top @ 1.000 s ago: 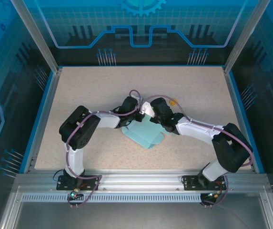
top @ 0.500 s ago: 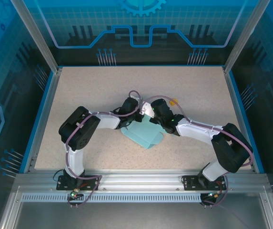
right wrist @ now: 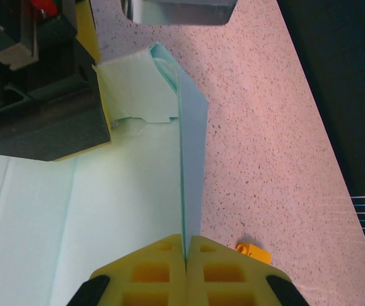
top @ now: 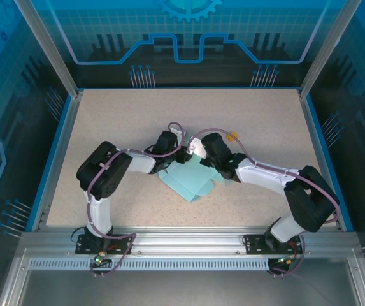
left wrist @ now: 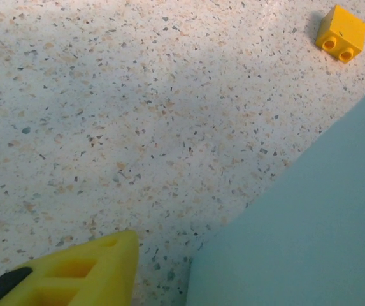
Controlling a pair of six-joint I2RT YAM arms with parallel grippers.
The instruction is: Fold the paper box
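Teal card: the paper box (top: 188,182) lies mid-way across the speckled table (top: 112,121). The right gripper (right wrist: 185,245) pinches its upright flap. The left gripper (top: 177,150) seemingly sits beside its edge; how far it is parted I cannot tell.

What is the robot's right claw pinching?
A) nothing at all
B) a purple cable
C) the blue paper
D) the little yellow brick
C: in the right wrist view the right claw has its two yellow fingers pressed together on an upright edge of the paper box, while the little yellow brick lies apart from it.
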